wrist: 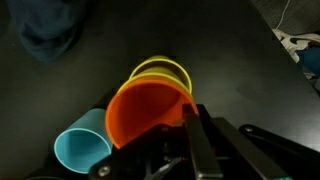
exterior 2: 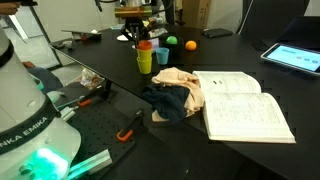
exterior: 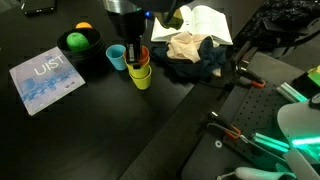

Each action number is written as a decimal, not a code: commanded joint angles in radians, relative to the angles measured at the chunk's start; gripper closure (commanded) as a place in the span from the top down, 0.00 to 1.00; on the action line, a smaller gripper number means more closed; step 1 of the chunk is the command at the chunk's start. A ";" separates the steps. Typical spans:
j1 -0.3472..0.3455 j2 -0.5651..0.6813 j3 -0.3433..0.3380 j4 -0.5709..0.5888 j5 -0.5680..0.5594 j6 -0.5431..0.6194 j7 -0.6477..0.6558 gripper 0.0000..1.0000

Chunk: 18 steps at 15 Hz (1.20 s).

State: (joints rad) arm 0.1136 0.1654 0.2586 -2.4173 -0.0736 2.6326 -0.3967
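Four plastic cups, two of them yellow and stacked, are clustered on the black table (exterior: 90, 120), and the orange cup (wrist: 150, 110) is the one in hand. The gripper (wrist: 188, 128) is seen from the wrist view with one finger inside the rim at about 4 o'clock, and the jaws appear clamped on that thin wall. The orange cup is held upright, directly above and partly in the mouth of the upper yellow cup (wrist: 165, 68), whose rim shows at 12 to 1 o'clock of it. Whether the two walls touch cannot be told. The blue cup (wrist: 82, 148) is just beside the orange one at 8 o'clock, mouth turned toward the camera. In an exterior view a black bowl (exterior: 88, 52) with fruit is seen at 10 o'clock of the cups, and a pile of cloths (exterior: 195, 55) at 3 o'clock, both apart from them. Several risks are judged likely. The pinch is taken on one side of the rim only, so the cup could be rotated or dropped if the wall flexes. Because its lower edge is already inside the upper yellow cup, the yellow stack could be tipped or pushed across the table. If the two get wedged together, the yellow stack could be dragged up with any lift. The blue cup could be knocked over by a small sideways drift of the fingers toward 8 o'clock.
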 commanded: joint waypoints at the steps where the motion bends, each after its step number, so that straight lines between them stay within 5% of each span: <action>1: 0.014 -0.050 -0.013 -0.001 -0.015 -0.026 -0.008 0.02; 10: 0.027 -0.122 -0.015 0.057 -0.007 -0.088 -0.012 0.02; 18: 0.085 -0.127 0.025 0.054 0.152 -0.071 -0.075 0.02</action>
State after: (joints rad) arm 0.1696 0.0524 0.2679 -2.3589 -0.0150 2.5569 -0.4198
